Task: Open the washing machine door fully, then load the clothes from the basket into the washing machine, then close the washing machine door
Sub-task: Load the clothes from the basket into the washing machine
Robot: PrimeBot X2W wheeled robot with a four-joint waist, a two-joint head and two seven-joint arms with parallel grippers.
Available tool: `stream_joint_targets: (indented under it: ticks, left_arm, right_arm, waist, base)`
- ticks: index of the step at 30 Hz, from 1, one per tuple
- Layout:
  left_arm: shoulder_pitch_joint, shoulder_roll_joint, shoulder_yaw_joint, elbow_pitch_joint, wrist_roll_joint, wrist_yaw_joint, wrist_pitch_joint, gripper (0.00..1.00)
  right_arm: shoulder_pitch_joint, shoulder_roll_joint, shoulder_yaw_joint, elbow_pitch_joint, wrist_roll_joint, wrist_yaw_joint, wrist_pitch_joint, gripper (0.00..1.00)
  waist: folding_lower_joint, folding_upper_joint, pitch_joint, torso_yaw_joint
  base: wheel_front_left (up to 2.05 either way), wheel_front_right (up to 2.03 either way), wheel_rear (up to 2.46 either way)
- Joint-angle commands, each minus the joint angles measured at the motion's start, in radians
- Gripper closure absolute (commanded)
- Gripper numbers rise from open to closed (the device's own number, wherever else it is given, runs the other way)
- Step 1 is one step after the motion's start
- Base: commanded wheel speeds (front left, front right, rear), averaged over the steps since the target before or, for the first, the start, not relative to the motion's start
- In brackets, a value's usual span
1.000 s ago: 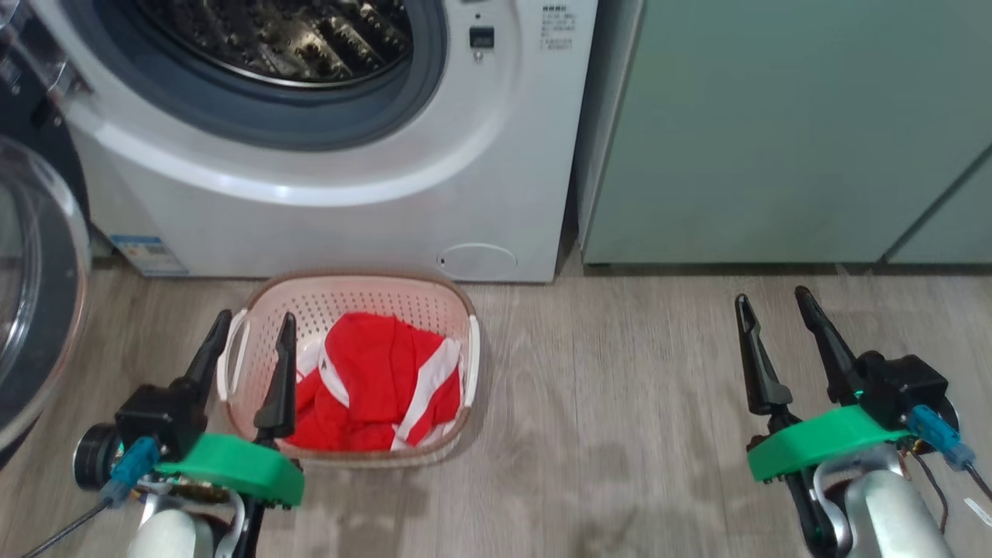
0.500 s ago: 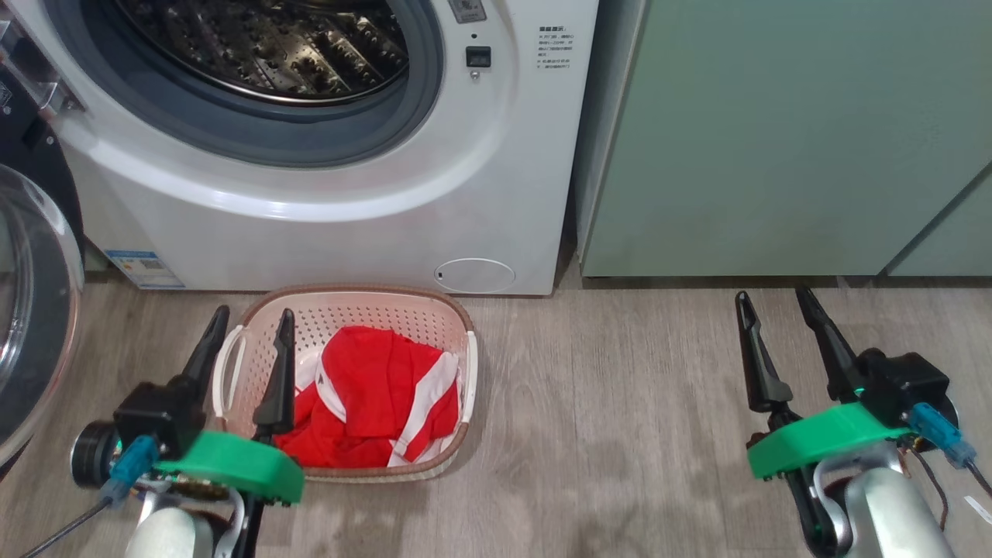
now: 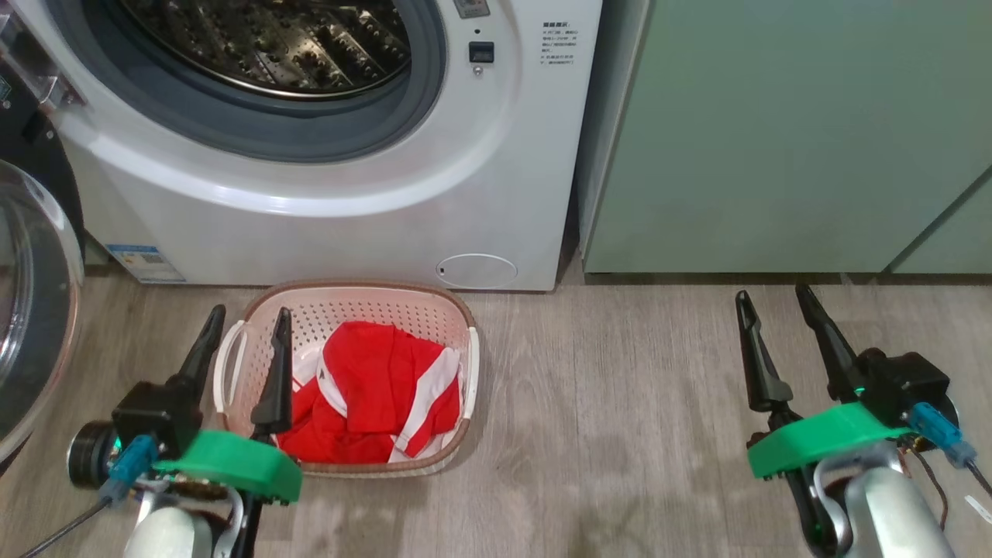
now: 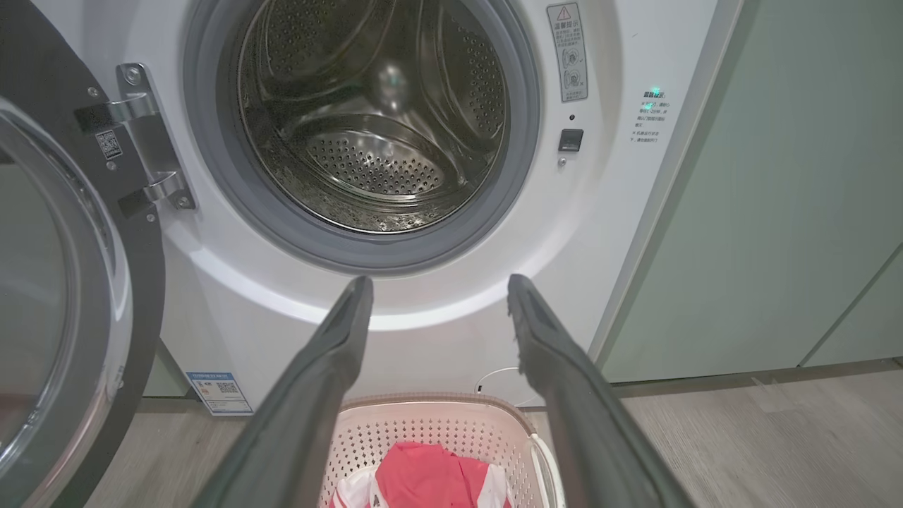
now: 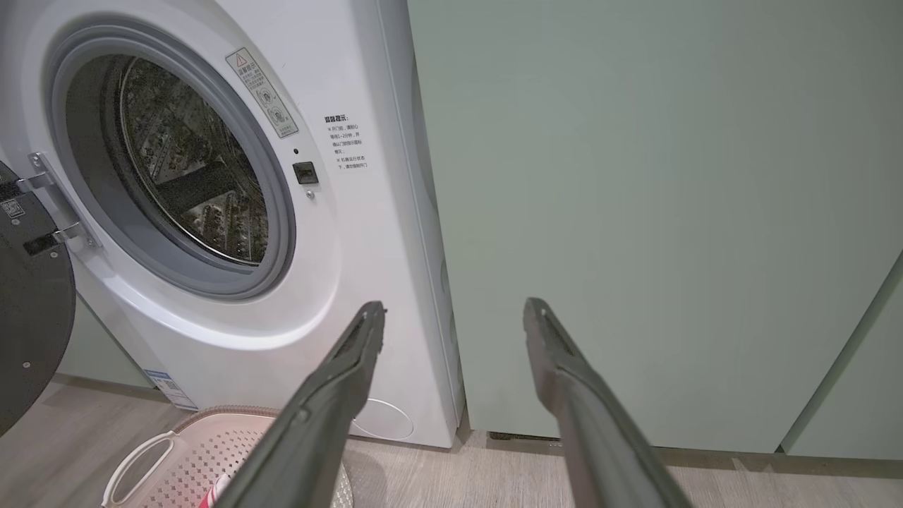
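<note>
Clothes [image 3: 380,395], red with white stripes, lie bunched in the basket [image 3: 358,288], which sits on the floor [image 3: 620,403] at six o'clock from the washing machine [image 3: 349,232]. The washing machine door [image 3: 35,310] stands swung out at nine o'clock. The left gripper [image 3: 251,311], fingers spread and empty, hovers at the basket's nine o'clock rim. The right gripper [image 3: 773,293], likewise spread, sits well apart at three o'clock, before green cabinets [image 3: 775,139].

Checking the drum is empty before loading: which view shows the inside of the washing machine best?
The left wrist view: the drum faces it squarely, nearly whole. The head view cuts off its upper part; the right wrist view sees it at a slant.
</note>
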Motion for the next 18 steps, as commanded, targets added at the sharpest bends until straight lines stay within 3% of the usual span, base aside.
stream_joint_targets:
  ticks: [1,10,18]
  left_arm:
    - [-0.037,0.020,0.030,-0.039,-0.005,0.008,-0.004,0.00]
    - [-0.188,0.041,-0.004,0.015,-0.018,-0.025,0.053,0.00]
    - [-0.459,0.039,-0.045,0.321,-0.055,-0.062,0.101,0.00]
  right_arm:
    - [-0.032,0.002,0.022,-0.035,0.003,0.000,-0.010,0.00]
    - [-0.083,0.002,0.022,-0.071,-0.013,0.000,-0.010,0.00]
    - [-0.196,0.002,0.051,-0.120,-0.026,0.000,-0.010,0.00]
  waist:
    - [0.0000,0.0000,0.005,0.000]
    - [0.0000,0.0000,0.151,-0.004]
    - [0.0000,0.0000,0.377,-0.041]
  base:
    - [0.00,0.00,0.00]
    - [0.00,0.00,0.00]
    - [0.00,0.00,0.00]
